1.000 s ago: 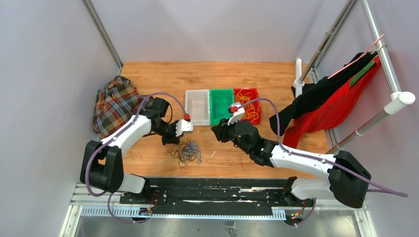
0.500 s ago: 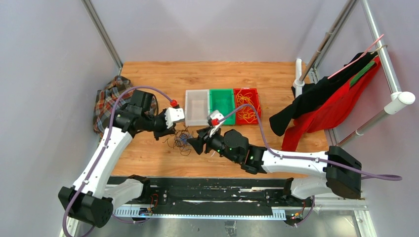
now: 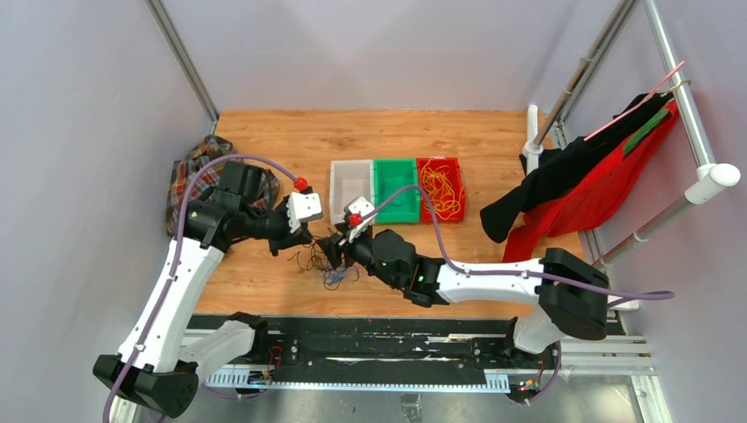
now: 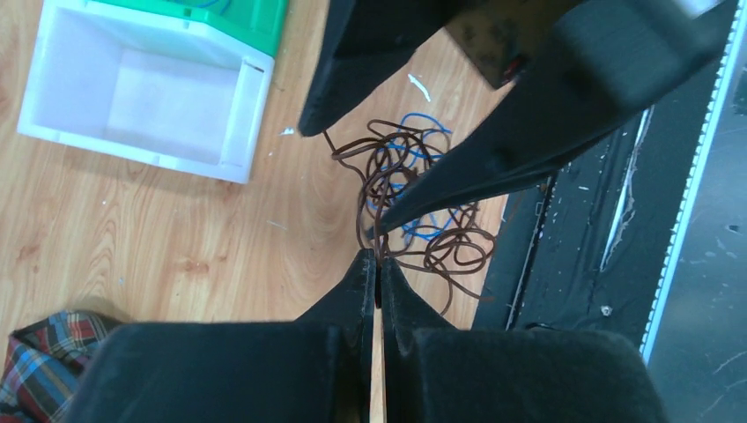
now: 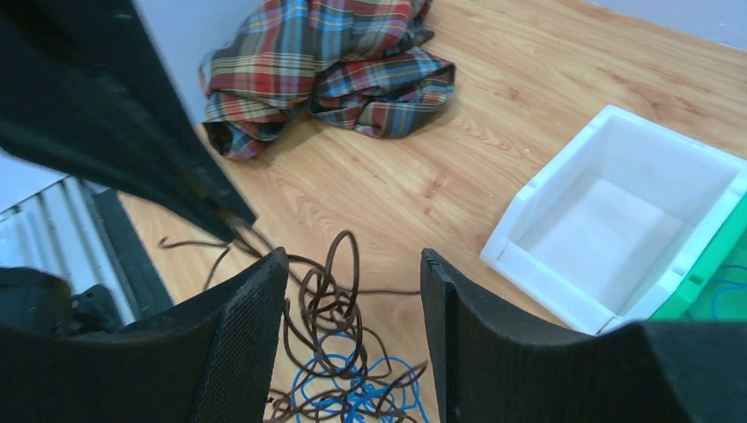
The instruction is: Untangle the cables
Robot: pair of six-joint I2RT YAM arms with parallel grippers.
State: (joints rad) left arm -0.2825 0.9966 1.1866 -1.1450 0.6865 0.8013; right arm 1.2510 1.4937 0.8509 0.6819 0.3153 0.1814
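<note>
The left tool (image 4: 377, 269) has its two black, wedge-shaped fingers pressed together. A thin brown strand runs up out of the pinch, so it is clamped on one wire of the cables (image 3: 330, 264). The right tool (image 5: 352, 257) stands apart, with its flat, mesh-textured black pads (image 5: 251, 344) on either side of the tangle. I cannot make out that they close on anything. In the top view its tips sit just at 3 o'clock of the left tool's.

The cables are a loose knot of thin, limp loops, dark brown with bright blue ones mixed in. They lie on the surface (image 3: 291, 132), which is orange wood with a visible grain, at about 6 o'clock of the white bin (image 3: 339, 172) and near the front edge. A few strands lift toward the left tool's tips.

The white bin is smooth, boxy plastic. At its 3 o'clock, side by side in a row, stand a green bin (image 3: 395, 163) and a red bin (image 3: 438, 161), and the red one holds yellow wires (image 3: 442, 196). A crumpled plaid cloth (image 3: 189, 189) lies at the surface's 9 o'clock edge.

The left arm (image 3: 176, 282) rises from its base, bends at the elbow beside the cloth and points its wrist toward 3 o'clock. The right arm (image 3: 484, 278) lies low and long, stretched toward 9 o'clock.
</note>
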